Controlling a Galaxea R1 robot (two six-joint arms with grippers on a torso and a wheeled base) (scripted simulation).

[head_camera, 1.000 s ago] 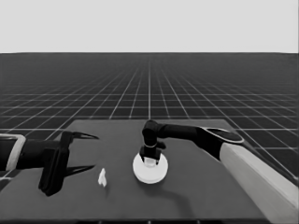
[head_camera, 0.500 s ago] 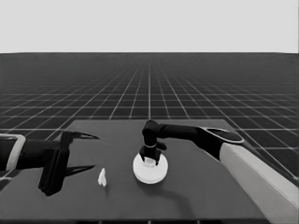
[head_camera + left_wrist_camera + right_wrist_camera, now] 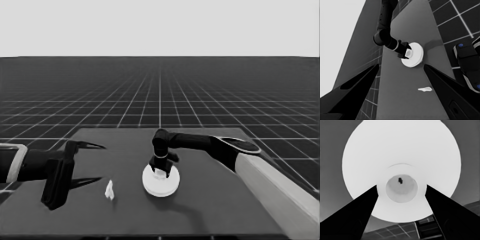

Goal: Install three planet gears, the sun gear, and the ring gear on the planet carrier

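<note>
At the middle of the dark counter (image 3: 220,210), we see one large white round disc with a stepped rim and a small centre hole (image 3: 160,181), the larger round part, with our right pincer (image 3: 160,171) directly above it, its fingers straddling the raised hub (image 3: 401,188). We cannot tell whether they grip it. No loose gears or smaller round part show; we judge them stacked beneath, so the assembly looks nearly complete, with only seating and release left. At nine o'clock from the disc lies a thin white piece (image 3: 109,190). Farther toward nine o'clock our left pincer (image 3: 82,164) waits, spread wide and empty.
</note>
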